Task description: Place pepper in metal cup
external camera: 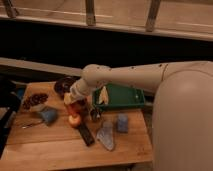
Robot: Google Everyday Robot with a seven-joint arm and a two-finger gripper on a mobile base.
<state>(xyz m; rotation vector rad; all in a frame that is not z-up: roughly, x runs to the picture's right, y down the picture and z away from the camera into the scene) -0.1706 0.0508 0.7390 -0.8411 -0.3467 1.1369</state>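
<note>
gripper high over the fruit and the cup

gripper (75, 106) hangs high over the wooden table (55, 147), fingers drawn together; something slim and red-orange shows at them, probably the slim red-orange chili pepper (76, 107), so it seems held. just right stands the small dark shiny metal cup (94, 115), near but apart. under the gripper lies a round yellow-orange fruit (74, 120). i judge the arm holds the pepper high so it can pass over the cup rim.

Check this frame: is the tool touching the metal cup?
Cannot tell. In the camera view the tool hangs over the wooden table's middle, left of the metal cup; no plain gap or contact shows.
</note>
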